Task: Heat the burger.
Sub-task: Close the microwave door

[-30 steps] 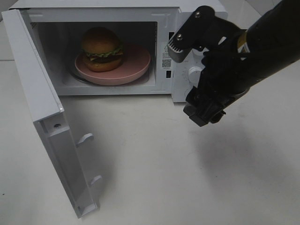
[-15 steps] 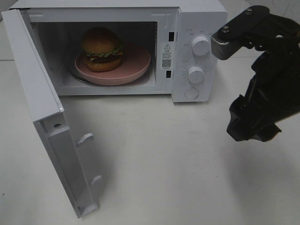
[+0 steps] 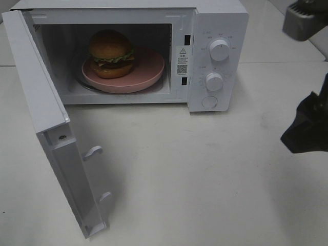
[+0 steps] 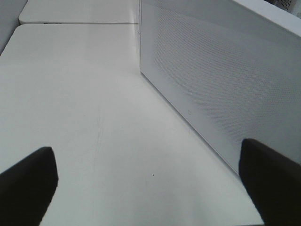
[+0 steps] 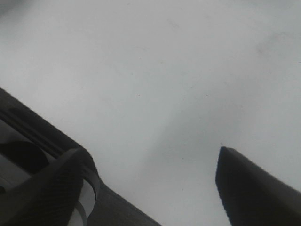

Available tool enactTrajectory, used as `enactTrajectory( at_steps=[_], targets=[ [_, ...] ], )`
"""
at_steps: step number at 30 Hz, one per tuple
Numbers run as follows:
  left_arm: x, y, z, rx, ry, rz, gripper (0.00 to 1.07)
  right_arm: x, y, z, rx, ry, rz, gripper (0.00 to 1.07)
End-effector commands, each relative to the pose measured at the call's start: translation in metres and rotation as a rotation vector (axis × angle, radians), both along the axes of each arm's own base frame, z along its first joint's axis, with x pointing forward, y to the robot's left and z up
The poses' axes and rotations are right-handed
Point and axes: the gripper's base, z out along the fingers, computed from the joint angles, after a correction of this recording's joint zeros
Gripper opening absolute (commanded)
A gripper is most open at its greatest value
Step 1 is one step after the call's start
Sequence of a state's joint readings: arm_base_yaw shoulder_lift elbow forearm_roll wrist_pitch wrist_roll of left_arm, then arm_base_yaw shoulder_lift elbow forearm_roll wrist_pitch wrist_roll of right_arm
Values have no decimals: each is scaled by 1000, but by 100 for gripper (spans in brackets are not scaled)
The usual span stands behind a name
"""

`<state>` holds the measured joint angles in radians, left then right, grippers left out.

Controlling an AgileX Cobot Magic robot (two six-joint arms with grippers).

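Pink plate (image 3: 148,72) carries the burger (image 3: 111,54) inside the microwave (image 3: 218,20), so loading looks done. You have the door (image 3: 46,118) to shut and a dial (image 3: 219,50) to set. Left claw (image 4: 146,150) and right claw (image 5: 151,157) both gape, holding nothing.

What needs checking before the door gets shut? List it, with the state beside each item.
1. Burger sits on pink plate inside microwave: ok.
2. Door shut: not ok, it stands wide open.
3. Doorway free of arms: ok.
4. Left fingers apart, empty: ok.
5. Right fingers apart, empty: ok.
6. Knobs set for heating: cannot tell.
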<state>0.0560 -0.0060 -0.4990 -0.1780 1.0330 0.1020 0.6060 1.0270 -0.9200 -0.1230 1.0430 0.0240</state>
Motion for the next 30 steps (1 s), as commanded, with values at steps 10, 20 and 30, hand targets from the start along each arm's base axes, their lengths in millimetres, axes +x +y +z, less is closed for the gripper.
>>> enactTrajectory(
  at_steps=[10,20,30],
  targets=[
    [-1,0,0,-4,-11,1,100,-45,-69,-9,83,-113,-355,75],
    [-1,0,0,-4,-11,1,100,-87,-90,-17,140,-248,-471,75],
    [-1,0,0,-4,-11,1,100,-128,-98,-44,208,-390,-527,75]
  ],
)
